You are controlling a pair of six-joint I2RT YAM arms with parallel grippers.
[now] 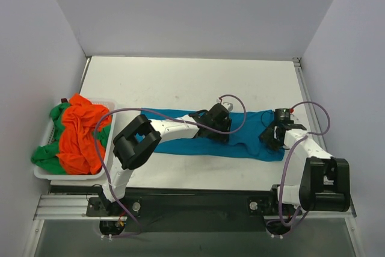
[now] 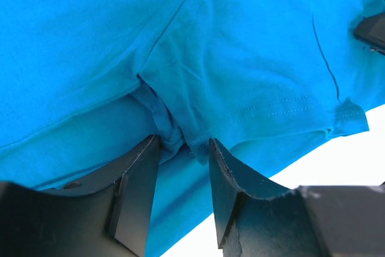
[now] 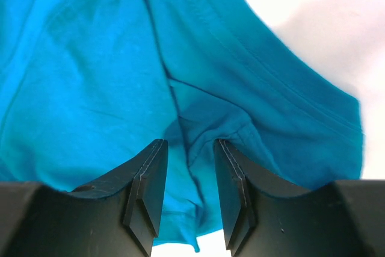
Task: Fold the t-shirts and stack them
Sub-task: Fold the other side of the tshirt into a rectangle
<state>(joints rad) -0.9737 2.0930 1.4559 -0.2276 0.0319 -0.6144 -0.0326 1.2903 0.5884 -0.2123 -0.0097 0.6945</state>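
A teal-blue t-shirt [image 1: 246, 132] lies spread in a long strip across the middle of the table. My left gripper [image 1: 218, 126] is down on its middle, and in the left wrist view [image 2: 180, 142] its jaws stand narrow with a bunched fold of the shirt [image 2: 240, 58] between the still-open tips. My right gripper [image 1: 271, 138] is down on the shirt's right end, and in the right wrist view [image 3: 189, 145] its jaws are part open over a fold of the shirt [image 3: 84, 88]. An orange t-shirt [image 1: 81, 136] and a green t-shirt [image 1: 45, 156] lie crumpled in the basket.
A white plastic basket [image 1: 42, 174] stands at the table's left edge. White walls close in the left, back and right sides. Bare white table [image 1: 180, 82] lies behind the teal shirt, and a narrower strip lies in front of it.
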